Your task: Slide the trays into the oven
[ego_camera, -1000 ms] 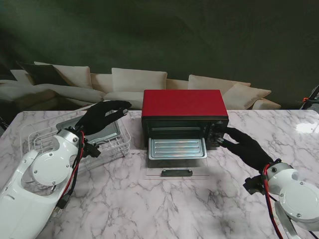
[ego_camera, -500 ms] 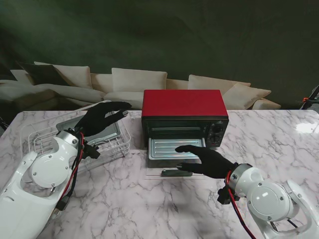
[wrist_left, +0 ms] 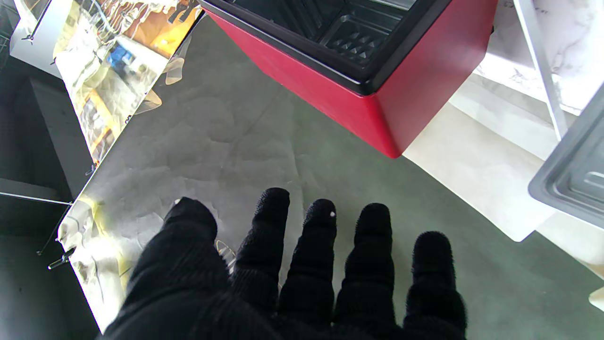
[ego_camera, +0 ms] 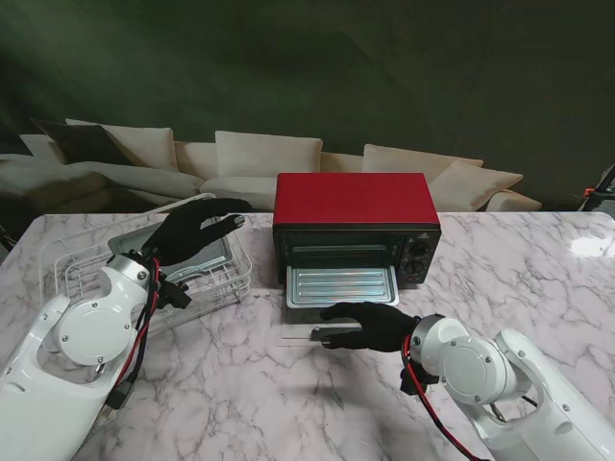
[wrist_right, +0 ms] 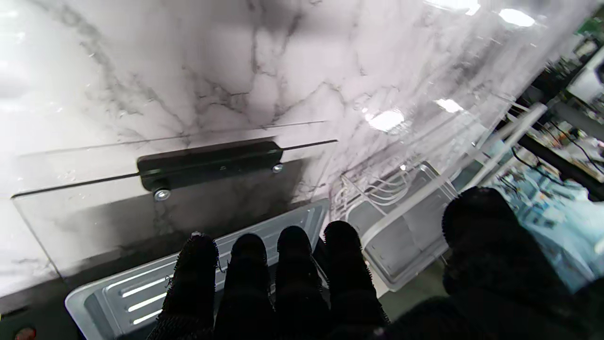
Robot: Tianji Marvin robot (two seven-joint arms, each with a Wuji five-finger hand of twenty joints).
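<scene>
On the marble table (ego_camera: 538,279), one oven (ego_camera: 356,223) holds one tray (ego_camera: 342,286); both hands, left hand (ego_camera: 197,229) and right hand (ego_camera: 370,327), are spread, empty.

The lowered glass door (ego_camera: 338,331) and protruding tray (ego_camera: 342,286) block the oven (ego_camera: 355,226) mouth.

Bystanders: table, rack, sofa, backdrop.

White marble table (ego_camera: 480,288) with grey veining fills the near field. Clear wire dish rack (ego_camera: 221,288) sits at 10 o'clock on it, near the left edge. Beyond the far edge, a cream sofa (ego_camera: 269,154) with loose cushions runs from 10 to 2 o'clock. Dark green backdrop (ego_camera: 307,67) spans 12 o'clock. Bright glare patch (ego_camera: 591,245) on marble at 2 o'clock.
</scene>
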